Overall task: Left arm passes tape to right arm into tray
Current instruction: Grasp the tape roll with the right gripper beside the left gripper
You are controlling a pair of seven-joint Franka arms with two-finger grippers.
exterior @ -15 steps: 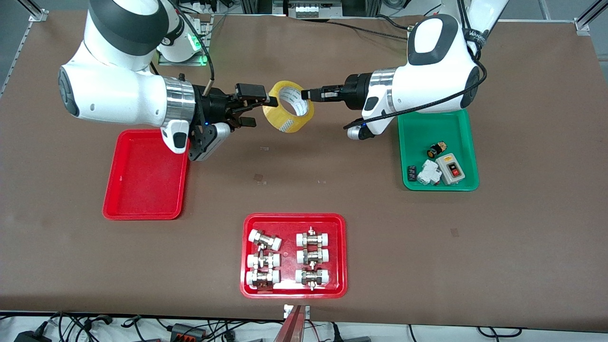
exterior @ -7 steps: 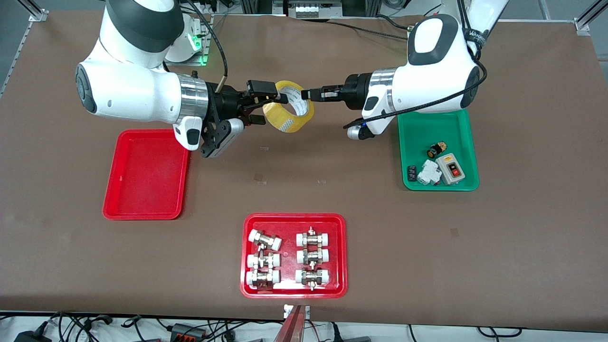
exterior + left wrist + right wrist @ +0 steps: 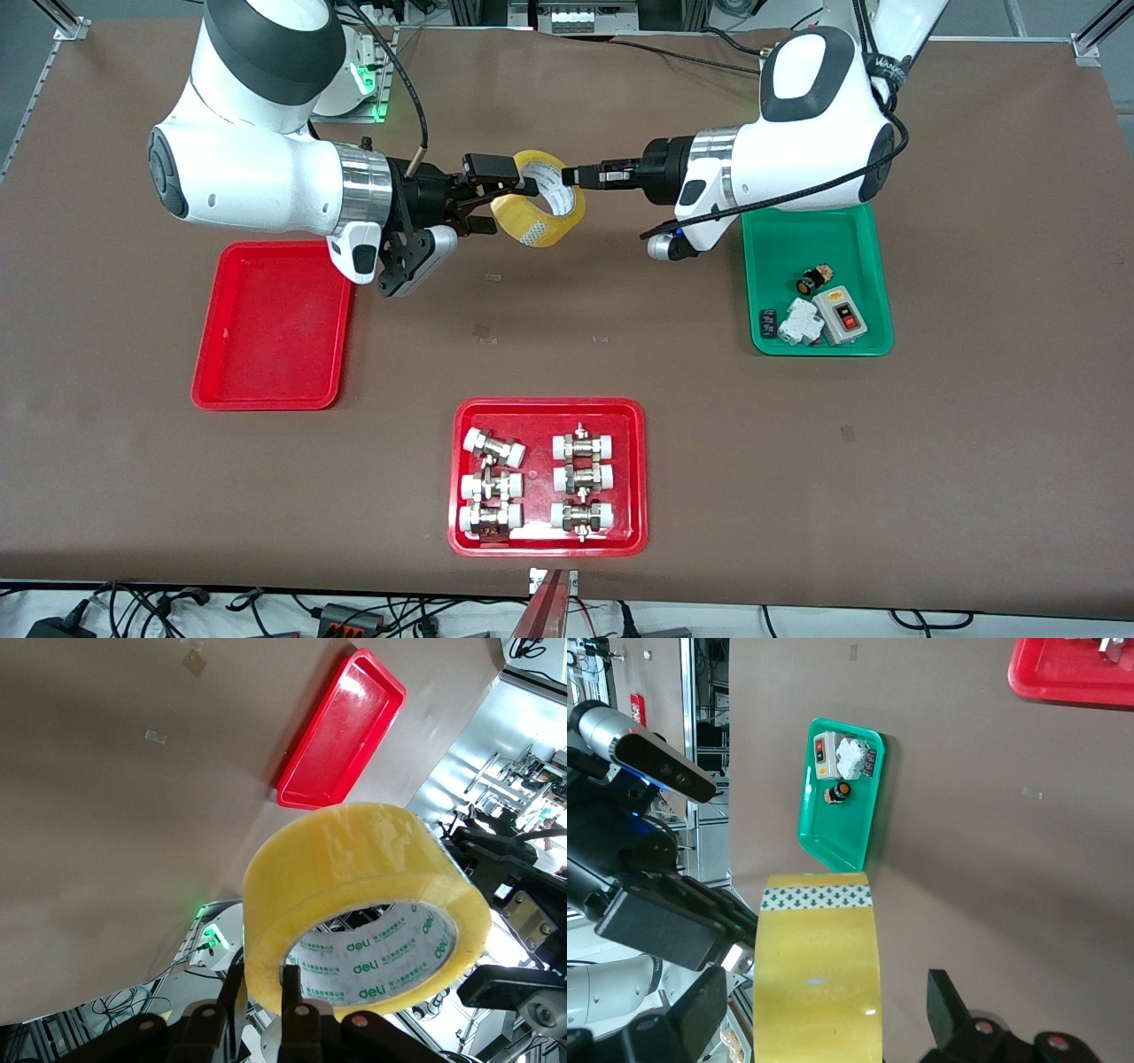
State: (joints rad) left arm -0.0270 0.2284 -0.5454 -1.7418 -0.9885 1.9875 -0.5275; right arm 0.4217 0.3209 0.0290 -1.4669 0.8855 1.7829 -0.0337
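tape (image 3: 542,202) up over the table (image 3: 620,292), pinched at its rim by left gripper (image 3: 571,175) | right gripper (image 3: 509,206) spread around the roll's other edge | right wrist view: fingers (image 3: 950,1005) clear of tape | tray (image 3: 270,326) toward right arm's end, fully visible in left wrist view

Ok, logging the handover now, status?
Left gripper shut on the tape, mid-air over table. Right gripper open, fingers straddling the roll. Tray waits, nothing blocking.

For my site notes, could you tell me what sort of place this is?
Most likely a robotics lab or test bench: a brown-covered table framed by aluminium rails, sorting trays such as the plain red tray, and loose power cables along its edge.
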